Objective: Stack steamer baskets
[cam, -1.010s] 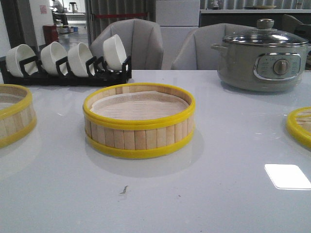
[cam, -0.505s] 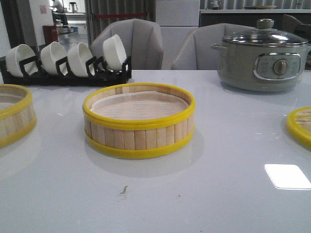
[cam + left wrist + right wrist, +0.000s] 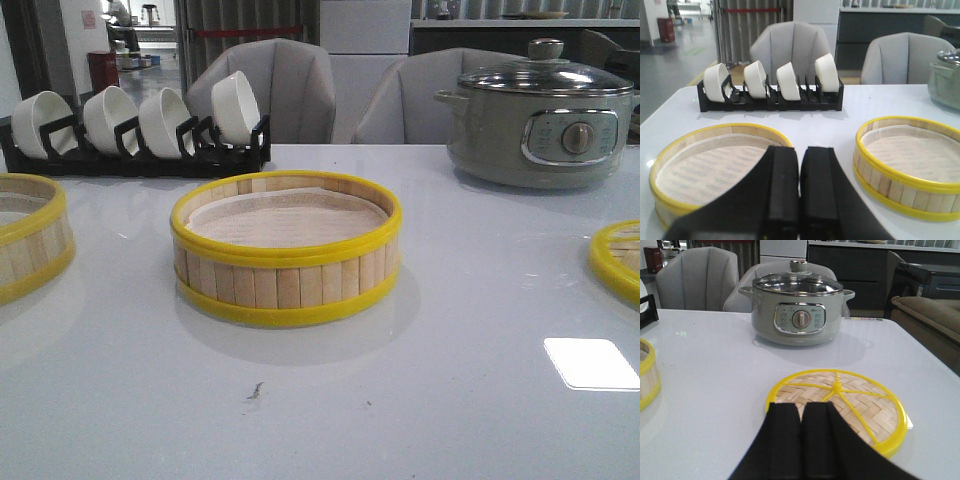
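Two steamer baskets stand upright on the table, well apart and unstacked. The centre basket (image 3: 286, 248) is a round, shallow tray — pale vertical wood-slat wall, bright yellow rims at top and bottom, whitish liner lying inside. The left basket (image 3: 28, 235) has the same build and is cut off by the edge of the front view; the left wrist view shows most of it (image 3: 715, 165), open side up, with its own whitish liner, and the centre basket (image 3: 910, 165) beside it — not touching.
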`<state>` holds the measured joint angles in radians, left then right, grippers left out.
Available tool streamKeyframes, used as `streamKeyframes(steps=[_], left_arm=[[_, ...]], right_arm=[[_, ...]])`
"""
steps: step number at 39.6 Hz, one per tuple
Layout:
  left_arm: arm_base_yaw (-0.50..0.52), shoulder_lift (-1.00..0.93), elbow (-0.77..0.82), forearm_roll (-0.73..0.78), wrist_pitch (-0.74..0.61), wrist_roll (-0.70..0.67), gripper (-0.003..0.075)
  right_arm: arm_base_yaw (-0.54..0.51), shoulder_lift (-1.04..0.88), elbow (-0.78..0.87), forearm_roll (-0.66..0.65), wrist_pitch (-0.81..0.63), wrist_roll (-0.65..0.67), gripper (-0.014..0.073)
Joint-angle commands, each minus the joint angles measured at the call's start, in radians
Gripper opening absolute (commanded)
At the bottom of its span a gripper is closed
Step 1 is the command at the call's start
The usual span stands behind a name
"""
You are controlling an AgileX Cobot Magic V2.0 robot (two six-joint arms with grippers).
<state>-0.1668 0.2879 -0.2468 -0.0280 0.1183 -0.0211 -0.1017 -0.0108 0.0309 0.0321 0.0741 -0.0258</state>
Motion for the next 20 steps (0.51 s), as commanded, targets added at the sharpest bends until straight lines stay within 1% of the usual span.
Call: streamKeyframes(steps=[1, 3, 5, 8, 13, 16, 20], left_arm=[[-0.009, 0.208, -0.233, 0.018, 0.018, 0.002, 0.0083], [-0.007, 0.309, -0.368, 0.042, 0.099, 0.002, 0.0083], [-0.003, 0.419, -0.551, 0.057, 0.209, 0.002, 0.0083], [-0.001, 0.558, -0.773, 0.079, 0.336, 0.002, 0.0083], [-0.001, 0.753, -1.085, 0.092, 0.570, 0.002, 0.0083], [-0.001, 0.832, -1.222, 0.092, 0.686, 0.002, 0.0083], [-0.001, 0.911, -1.328, 0.092, 0.803, 0.002, 0.0083]], right_arm=[[-0.002, -0.020, -0.015, -0.003, -0.088, -0.009, 0.0048], [-0.002, -0.020, -0.015, -0.003, -0.088, -0.009, 0.0048], [-0.002, -0.020, -0.015, -0.003, -0.088, -0.009, 0.0048], [-0.002, -0.020, -0.015, -0.003, -0.088, -0.009, 0.0048], [-0.002, -0.020, -0.015, -0.003, -0.088, -0.009, 0.0048], [-0.002, -0.020, -0.015, -0.003, -0.088, -0.009, 0.0048], [-0.002, -0.020, -0.015, -0.003, -0.088, -0.009, 0.0048]])
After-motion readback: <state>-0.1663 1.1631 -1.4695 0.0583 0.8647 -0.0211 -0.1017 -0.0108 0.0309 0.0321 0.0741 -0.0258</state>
